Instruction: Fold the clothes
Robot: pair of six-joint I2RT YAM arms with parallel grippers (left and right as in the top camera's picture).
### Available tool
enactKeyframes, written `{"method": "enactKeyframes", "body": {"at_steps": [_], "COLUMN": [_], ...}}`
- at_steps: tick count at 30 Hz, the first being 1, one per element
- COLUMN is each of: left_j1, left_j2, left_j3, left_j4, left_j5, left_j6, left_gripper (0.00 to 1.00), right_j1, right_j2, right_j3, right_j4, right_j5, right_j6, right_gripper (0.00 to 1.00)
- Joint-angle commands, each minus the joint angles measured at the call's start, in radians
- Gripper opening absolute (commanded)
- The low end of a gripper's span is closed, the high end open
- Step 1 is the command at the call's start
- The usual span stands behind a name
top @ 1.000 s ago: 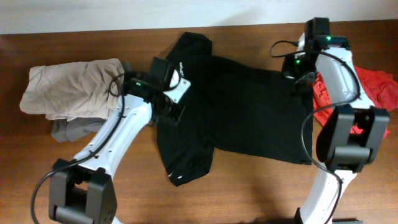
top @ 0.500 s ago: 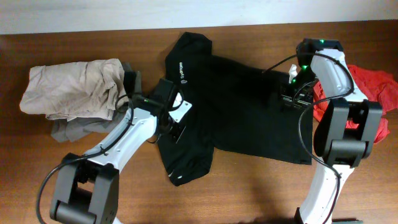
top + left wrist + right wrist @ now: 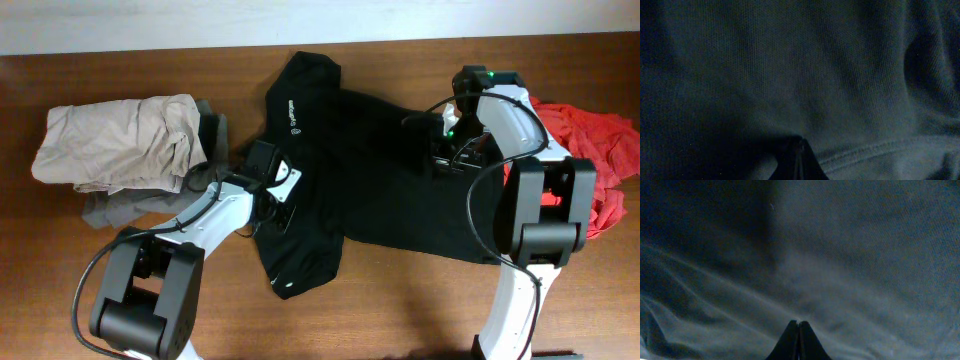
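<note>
A black T-shirt (image 3: pixel 380 170) lies spread on the wooden table (image 3: pixel 400 310), one sleeve toward the back and one toward the front left. My left gripper (image 3: pixel 278 208) is down on the shirt's left side, near the front sleeve. In the left wrist view its fingers (image 3: pixel 799 142) are shut, tips against dark fabric (image 3: pixel 815 65) beside a stitched seam. My right gripper (image 3: pixel 447 160) is down on the shirt's right part. In the right wrist view its fingers (image 3: pixel 798 324) are shut, tips touching wrinkled black cloth (image 3: pixel 850 255). No fabric shows between either pair of tips.
A crumpled beige garment (image 3: pixel 115 140) lies at the left on top of a grey one (image 3: pixel 120 208). A red garment (image 3: pixel 600 150) is bunched at the right edge, next to the right arm.
The right gripper has moved from the shirt's right edge toward the front and slightly left over the shirt. The left gripper has slid toward the front and down onto the shirt's left side.
</note>
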Motion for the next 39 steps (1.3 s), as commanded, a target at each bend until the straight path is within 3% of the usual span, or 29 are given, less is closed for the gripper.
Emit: {"method": "enactKeyframes", "body": {"at_steps": [1,9,13,17,24,39], "left_j1": [0.008,0.083,0.147,0.183,0.177,0.129], "left_j2": [0.069,0.069,0.067,0.037,-0.069,-0.076], "left_j3": [-0.051,-0.051,-0.051,-0.051,-0.01,-0.016], "left_j4": [-0.13,-0.414,-0.494,-0.499,-0.407,-0.401], "left_j5": [0.033,0.129,0.125,0.111,0.103,0.008], "left_j6": [-0.171,-0.309,-0.307,-0.291,-0.24,-0.224], "left_gripper": [0.0,0.0,0.0,0.0,0.01,0.0], "right_j1": [0.001,0.002,0.002,0.002,0.003,-0.002], "right_j2": [-0.019,-0.019,-0.019,-0.019,0.005,0.164], "right_j3": [-0.005,-0.005,-0.005,-0.005,-0.005,-0.005], "right_j4": [0.052,0.104,0.101,0.117,0.303,0.591], "right_j5": [0.003,0.105,0.129,0.132,0.086,0.056], "right_j6": [0.024,0.041,0.042,0.042,0.042,0.049], "right_gripper": [0.04,0.04,0.04,0.05,0.05,0.05]}}
